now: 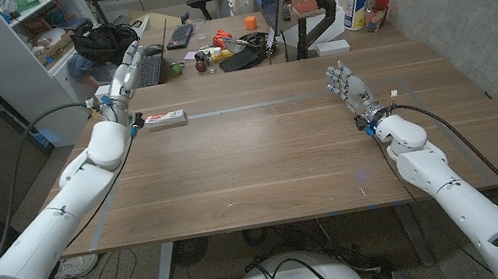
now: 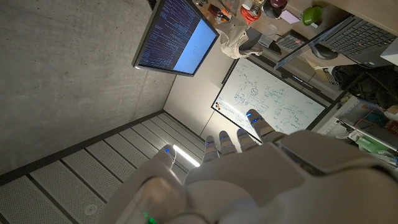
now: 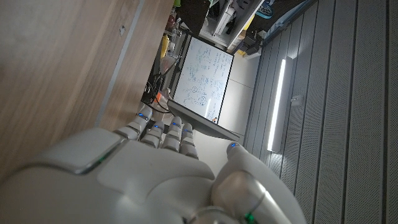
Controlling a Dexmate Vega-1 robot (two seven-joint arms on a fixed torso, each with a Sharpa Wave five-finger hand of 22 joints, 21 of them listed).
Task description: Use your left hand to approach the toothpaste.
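A wide brown wooden table (image 1: 272,156) seen from above, with a white robot arm reaching in from each lower corner. The small white toothpaste tube with red print (image 1: 166,120) lies flat on its side near the table's far left part, its length running across the table.

The left hand (image 1: 125,82) is raised above the far left edge of the table, just beyond and to the left of the tube and clearly apart from it. Its fingers are extended and a little spread, and it holds nothing. From the left wrist camera, the back of this hand (image 2: 261,180) points up toward the ceiling and a lit computer monitor (image 2: 176,35) (so the palm is not yet turned toward the tube).

The right hand (image 1: 350,90) stands near the table's right side, well apart from the tube, fingers straight and close together, empty.

To approach well, the left hand likely needs to tip its fingers downward and come back toward the robot and slightly right, settling over the tube's middle. Keeping the fingers apart and descending slowly should avoid nudging the light tube, which would probably slide easily on the smooth wood.
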